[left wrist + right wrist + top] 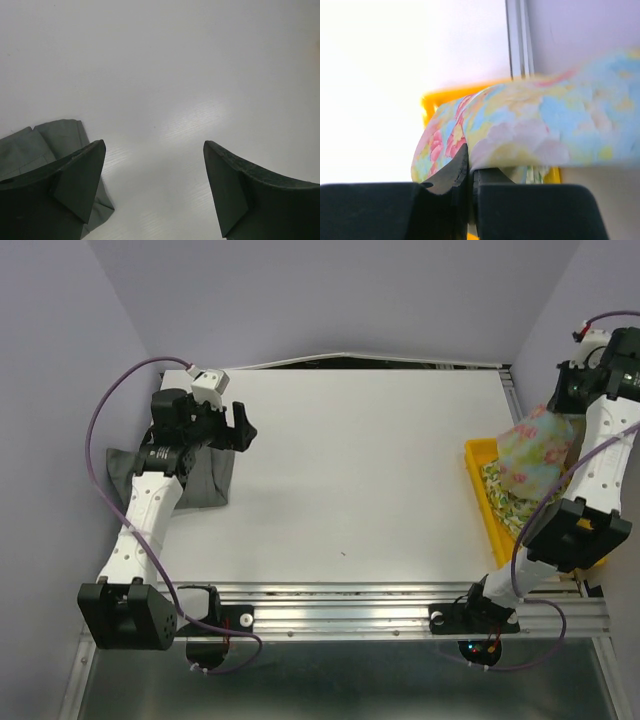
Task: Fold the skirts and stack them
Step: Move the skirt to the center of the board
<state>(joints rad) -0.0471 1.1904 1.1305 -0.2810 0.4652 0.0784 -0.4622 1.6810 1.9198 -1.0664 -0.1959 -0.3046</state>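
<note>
Three skirts are showing from above. The grey skirt is lying flat at the left edge of the desk, its long axis running left to right, with the middle hidden under the left arm. The left pincer is hovering just beyond the skirt's far right corner, pointing toward the desk's middle. At the right edge, the flowered skirt is hanging bunched over the yellow tray, slanting from upper right to lower left. The green-yellow print skirt is lying in the tray beneath it, partly covered. The right arm is bending up over the tray, its wrist raised near the wall.

From the left wrist, the left pincer is standing wide over bare desk, gripping nothing; a corner of the grey skirt is lying under the left finger, the rest cut off.

From the right wrist, the right pincer is pinching a fold of the flowered skirt, which is stretching rightward, blurred, out of view. Only a strip of the tray is showing behind it.
</note>
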